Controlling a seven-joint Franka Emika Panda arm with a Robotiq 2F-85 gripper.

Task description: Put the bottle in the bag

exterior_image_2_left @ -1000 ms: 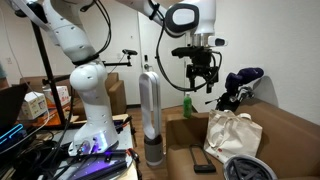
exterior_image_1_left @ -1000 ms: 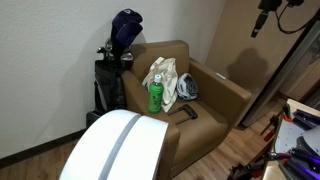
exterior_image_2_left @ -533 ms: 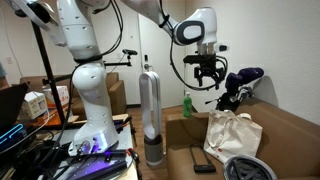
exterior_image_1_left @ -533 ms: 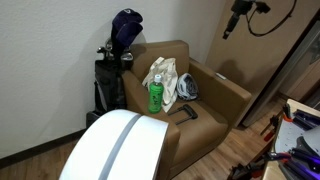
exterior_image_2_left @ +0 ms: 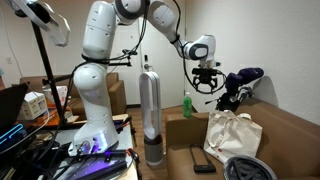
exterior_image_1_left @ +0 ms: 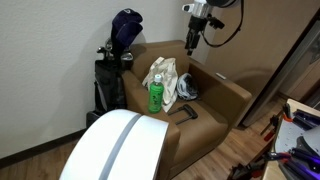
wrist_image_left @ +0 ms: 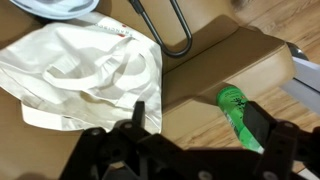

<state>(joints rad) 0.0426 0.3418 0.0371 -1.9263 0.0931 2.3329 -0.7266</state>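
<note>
Change noted: over the last second the arm has swung the gripper [exterior_image_1_left: 190, 46] across from the far upper corner of the room toward the armchair [exterior_image_1_left: 225, 95] and lowered it; in an exterior view it now hangs above the chair back, at about 1 o'clock from the bottle [exterior_image_1_left: 155, 95] and well apart from it; the jaws stand wide and empty, as they did throughout the move. Nothing on the chair has shifted; bottle and bag [exterior_image_1_left: 164, 78] sit as before.

Meaning for the task: judged an approach only; no contact made, the pickup not yet begun; the gripper has yet to descend toward 7 o'clock to reach the bottle.

Position of the bottle: upright, at 7 o'clock of the bag and just beside it; apparently on the chair's arm near its front rather than on the seat, though the exterior views do not settle this; in the wrist view it lies at 4 o'clock, close to one finger [wrist_image_left: 265, 130], with the bag at 10 o'clock.

Condition of the bottle: small, bright green, white cap, pale label; by appearance slim enough for the open jaws; judged light and easily toppled.

Condition of the bag: cream cloth, slumped and creased against the chair back; handles flopped over; mouth not seen standing open, which may hinder the drop. The golf bag [exterior_image_1_left: 112, 78] stands outside the chair at 9 o'clock of the bottle; not concerned.
</note>
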